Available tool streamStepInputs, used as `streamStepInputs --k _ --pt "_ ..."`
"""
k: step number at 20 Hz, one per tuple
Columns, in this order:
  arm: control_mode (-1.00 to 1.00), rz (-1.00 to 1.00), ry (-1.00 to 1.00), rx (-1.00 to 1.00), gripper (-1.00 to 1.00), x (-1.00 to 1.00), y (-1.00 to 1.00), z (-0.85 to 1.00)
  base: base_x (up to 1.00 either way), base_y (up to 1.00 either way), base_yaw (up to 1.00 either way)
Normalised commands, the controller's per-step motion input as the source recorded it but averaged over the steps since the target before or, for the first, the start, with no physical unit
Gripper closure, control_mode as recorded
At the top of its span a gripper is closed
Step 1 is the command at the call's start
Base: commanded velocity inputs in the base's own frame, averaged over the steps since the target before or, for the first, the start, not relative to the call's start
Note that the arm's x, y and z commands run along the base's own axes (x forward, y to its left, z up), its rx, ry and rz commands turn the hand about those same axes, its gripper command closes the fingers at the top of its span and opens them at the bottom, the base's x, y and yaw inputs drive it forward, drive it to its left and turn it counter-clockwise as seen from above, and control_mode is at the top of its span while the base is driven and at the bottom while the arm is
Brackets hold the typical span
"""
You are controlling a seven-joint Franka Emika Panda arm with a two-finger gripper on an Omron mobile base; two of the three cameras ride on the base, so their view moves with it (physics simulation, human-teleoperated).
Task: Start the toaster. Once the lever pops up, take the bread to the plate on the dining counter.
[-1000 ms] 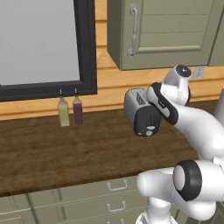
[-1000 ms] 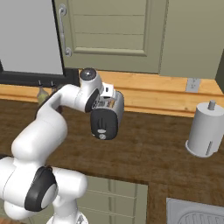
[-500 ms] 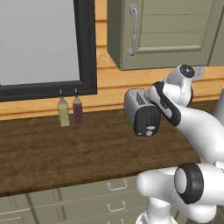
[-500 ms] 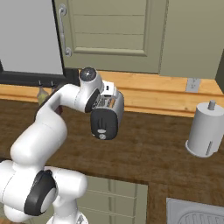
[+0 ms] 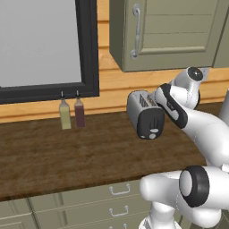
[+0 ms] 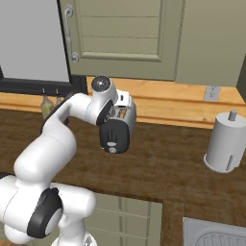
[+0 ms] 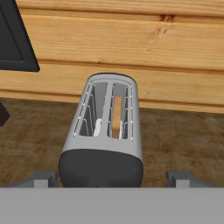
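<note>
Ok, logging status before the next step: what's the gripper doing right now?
Gripper: open, holding nothing, its fingertips standing apart on either side of the toaster's black end.

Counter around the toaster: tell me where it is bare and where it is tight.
Bare: the wood counter between the two bottles and the toaster, and between the toaster and the paper towel roll. Tight: at the toaster, where the arm leans over it and the open gripper straddles its black end.

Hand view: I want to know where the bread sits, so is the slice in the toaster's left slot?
No, the bread stands in the right slot of the toaster; the left one holds only its wire guides.
</note>
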Motion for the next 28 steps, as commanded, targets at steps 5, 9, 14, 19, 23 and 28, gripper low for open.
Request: streamStepInputs --k 5,9,14,19,23,28 --pt "-1.0 0.0 0.0 0.0 -1.0 0.0 0.0 0.0 0.0 0.0 0.0" --pt "-1.0 0.0 0.0 0.0 -1.0 0.0 0.0 0.0 0.0 0.0 0.0" --pt "-1.0 0.0 0.0 0.0 -1.0 0.0 0.0 0.0 0.0 0.0 0.0" --pt "-1.0 0.0 0.0 0.0 -1.0 0.0 0.0 0.0 0.0 0.0 0.0" --pt "-1.0 0.0 0.0 0.0 -1.0 0.0 0.0 0.0 0.0 0.0 0.0" --pt "-1.0 0.0 0.0 0.0 -1.0 0.0 0.0 0.0 0.0 0.0 0.0"
